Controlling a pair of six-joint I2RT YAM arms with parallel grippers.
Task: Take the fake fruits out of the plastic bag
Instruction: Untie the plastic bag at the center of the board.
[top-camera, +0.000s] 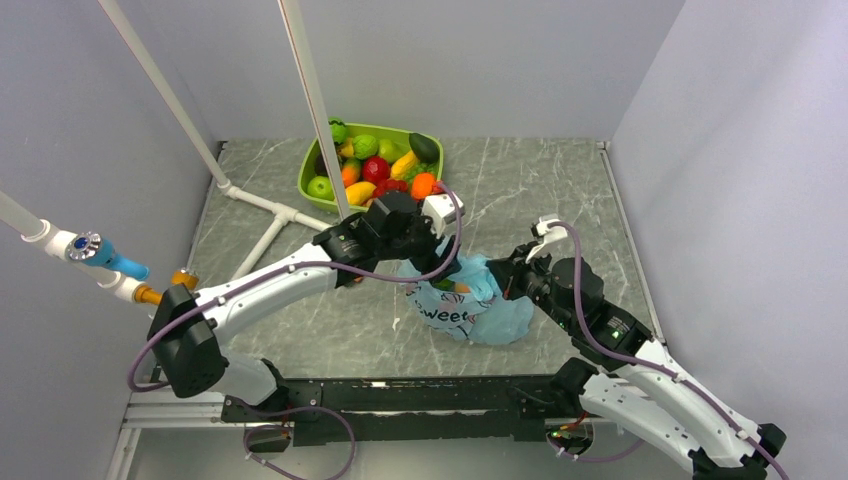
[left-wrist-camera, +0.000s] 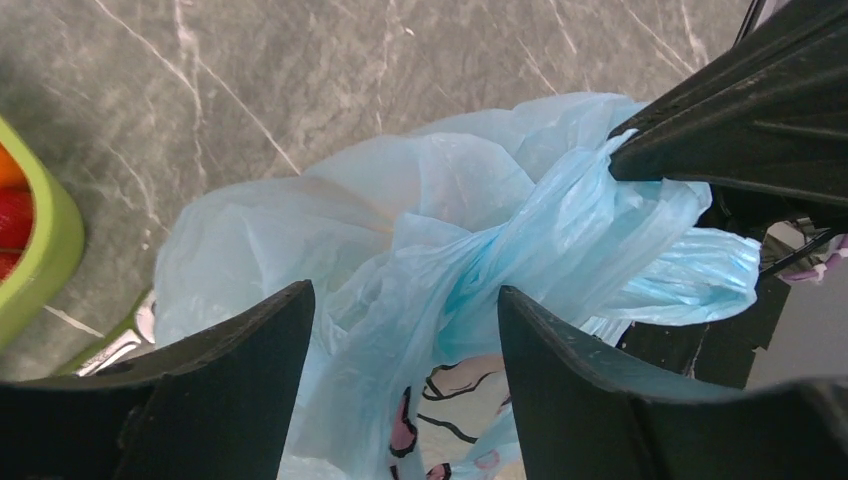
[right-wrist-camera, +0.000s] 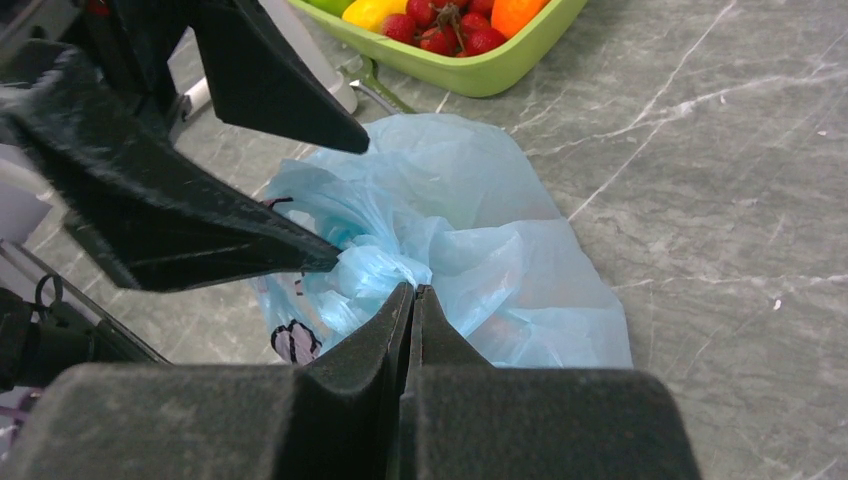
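The light blue plastic bag (top-camera: 478, 305) lies crumpled in the middle of the table, its printed lettering facing the front. My right gripper (right-wrist-camera: 413, 290) is shut on a bunched fold at the bag's top (right-wrist-camera: 385, 262). It also shows in the top view (top-camera: 508, 272). My left gripper (left-wrist-camera: 405, 292) is open. Its fingers (left-wrist-camera: 250, 350) straddle the bag's twisted neck (left-wrist-camera: 520, 240) from above, and it shows in the top view (top-camera: 440, 268). The fake fruits in the bag are partly in sight. A green one and an orange one show at the bag's mouth in the top view.
A lime-green tray (top-camera: 312, 168) full of toy fruit stands at the back left. It shows in the left wrist view (left-wrist-camera: 50, 240) and the right wrist view (right-wrist-camera: 480, 75). White pipe legs (top-camera: 268, 212) cross the table's left side. Grey walls enclose it.
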